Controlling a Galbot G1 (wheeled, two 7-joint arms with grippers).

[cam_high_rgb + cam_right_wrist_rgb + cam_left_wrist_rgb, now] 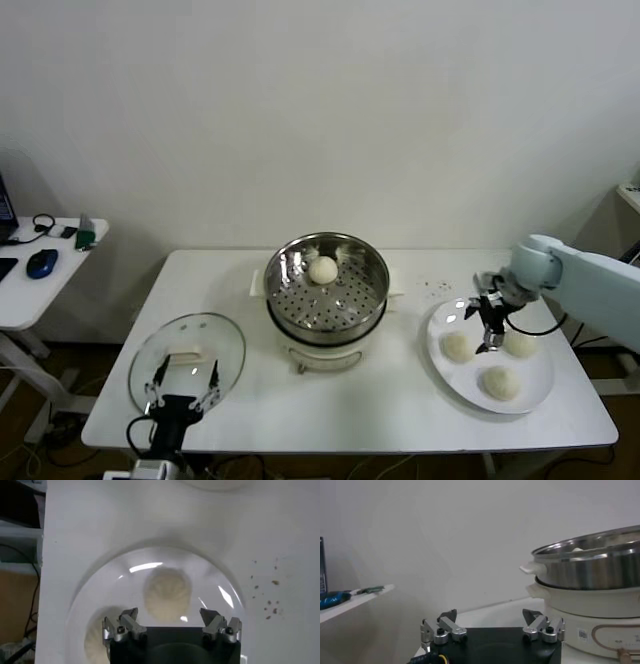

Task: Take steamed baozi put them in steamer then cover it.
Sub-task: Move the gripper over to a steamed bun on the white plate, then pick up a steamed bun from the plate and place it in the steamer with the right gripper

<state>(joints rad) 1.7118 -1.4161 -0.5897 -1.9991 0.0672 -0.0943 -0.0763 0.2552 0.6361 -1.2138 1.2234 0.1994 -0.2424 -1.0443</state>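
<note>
One smooth, dome-shaped cream-white baozi point(322, 269) lies on the perforated floor of the round shiny steel steamer point(327, 320). Three more sit on a flat white plate point(443, 372); my right tool point(490, 322) hangs above the plate, spread wide and empty. The clear glass cover point(226, 344) rests on the white counter point(380, 410), my left tool point(181, 385) open above it.

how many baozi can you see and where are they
4: one baozi sits in the steamer; three lie on the white plate, at its left, right and front. None looks hidden.
</note>
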